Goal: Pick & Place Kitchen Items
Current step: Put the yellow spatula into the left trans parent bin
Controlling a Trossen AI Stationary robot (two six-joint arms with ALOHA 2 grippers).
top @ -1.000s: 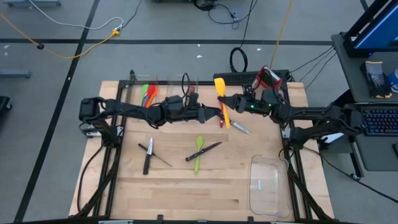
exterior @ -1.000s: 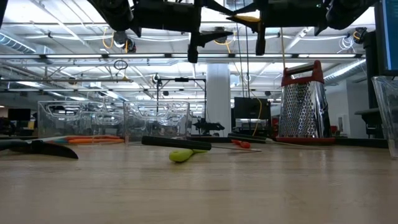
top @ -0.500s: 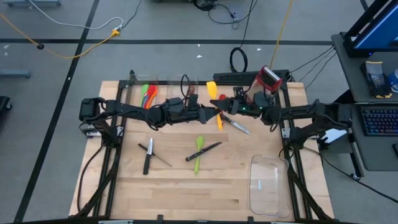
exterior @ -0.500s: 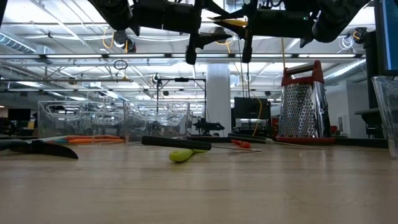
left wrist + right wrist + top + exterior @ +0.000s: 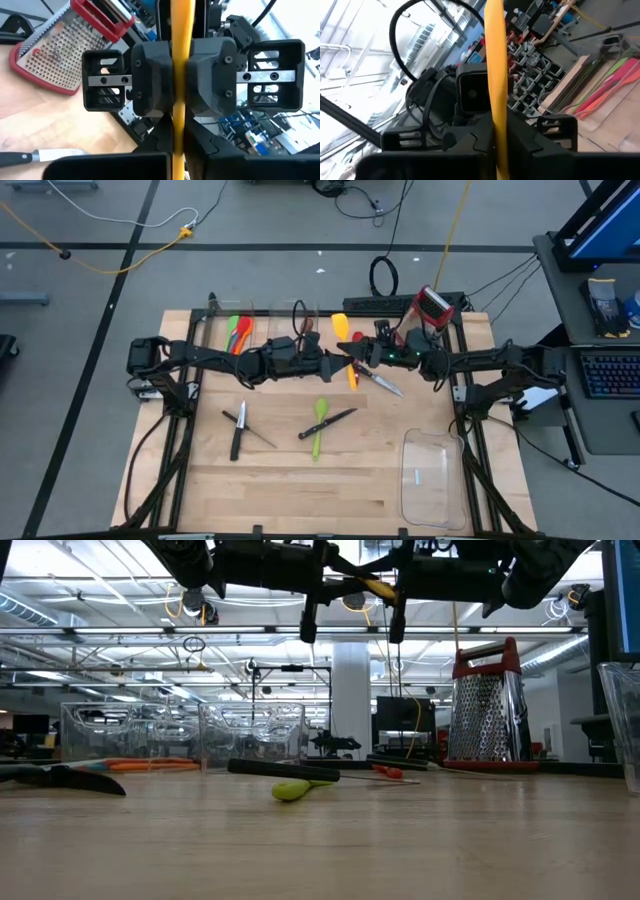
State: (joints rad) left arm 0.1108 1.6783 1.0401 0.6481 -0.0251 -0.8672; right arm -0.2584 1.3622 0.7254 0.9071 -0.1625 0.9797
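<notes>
- Handover is under way above the back middle of the table: the yellow spatula [image 5: 346, 352] hangs between both claws, well clear of the wood.
- What you should note as changed: half a second ago the left gripper [image 5: 340, 362] stood spread around the handle; now its pads are pressed onto the yellow shaft, as the left wrist view shows.
- The right gripper [image 5: 361, 357], facing it from the other side, pinches the same spatula and looks to be only just beginning to ease off; you cannot count it as released yet.
- For the task, that means the spatula is passing to your left arm, which sits nearer the clear bins [image 5: 262, 320] at the back left, where other bright utensils already lie.
- Below the claws lie a steel knife [image 5: 383, 384] and a small red utensil [image 5: 357, 365]; nearer the front, a green spoon [image 5: 319, 426] crossed by a black-handled knife [image 5: 330, 421], and two more knives [image 5: 240, 428] off to the left.
- Behind the right claw stands the box grater [image 5: 431, 307]; keep your withdrawing arm off it. An empty clear bin [image 5: 428, 475] waits front right.
</notes>
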